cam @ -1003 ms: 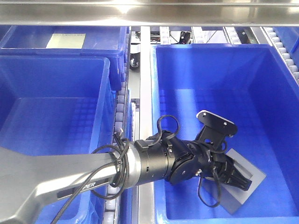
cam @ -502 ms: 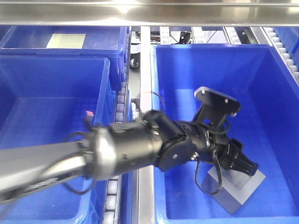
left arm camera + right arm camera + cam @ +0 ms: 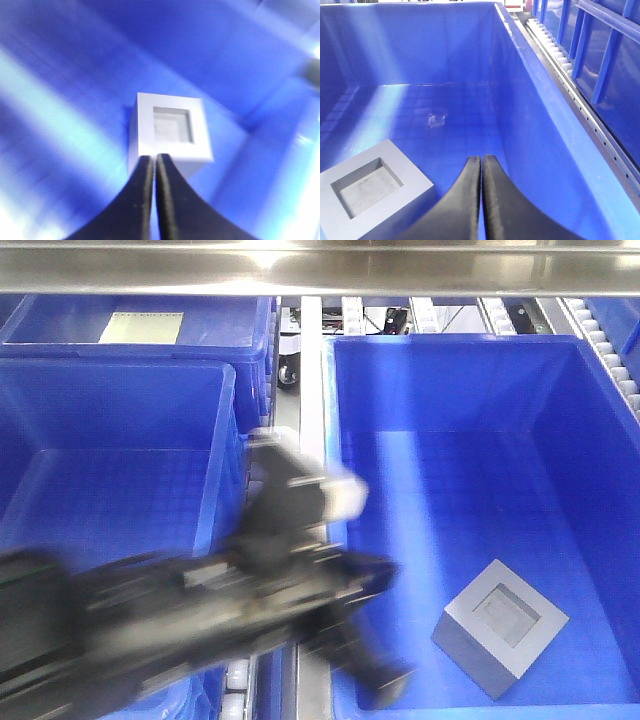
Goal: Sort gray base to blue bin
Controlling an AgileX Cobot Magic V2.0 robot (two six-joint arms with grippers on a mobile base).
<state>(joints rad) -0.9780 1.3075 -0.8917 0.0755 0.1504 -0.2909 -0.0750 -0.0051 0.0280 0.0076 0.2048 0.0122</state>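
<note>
Front view: the gray base is seen lying on the waffle floor of the right-hand blue bin, near the front right corner, recess face up, turned diagonally to the bin walls. The block is roughly cubic, so no long axis is offered. The left arm is smeared by motion blur across the lower left, crossing the roller rail between bins; its gripper cannot be made out here. The base lies to the right of the blurred arm, apart from it, touched by nothing. A pale sheet is seen in the far left bin; no writing can be read on it.

Left wrist view: the left gripper is shown with fingers pressed together, nothing between them. The base is seen straight ahead beyond the tips, recess facing the camera, apart from the fingers as far as blur allows.

Right wrist view: the right gripper is also pressed together and empty, held outside the same bin. The base is seen to the lower left of the tips, just beside them, not touched.

The sort is judged done, the base being in the bin already. Which arm is nearer cannot be settled. No brand or label is legible in any view.
</note>
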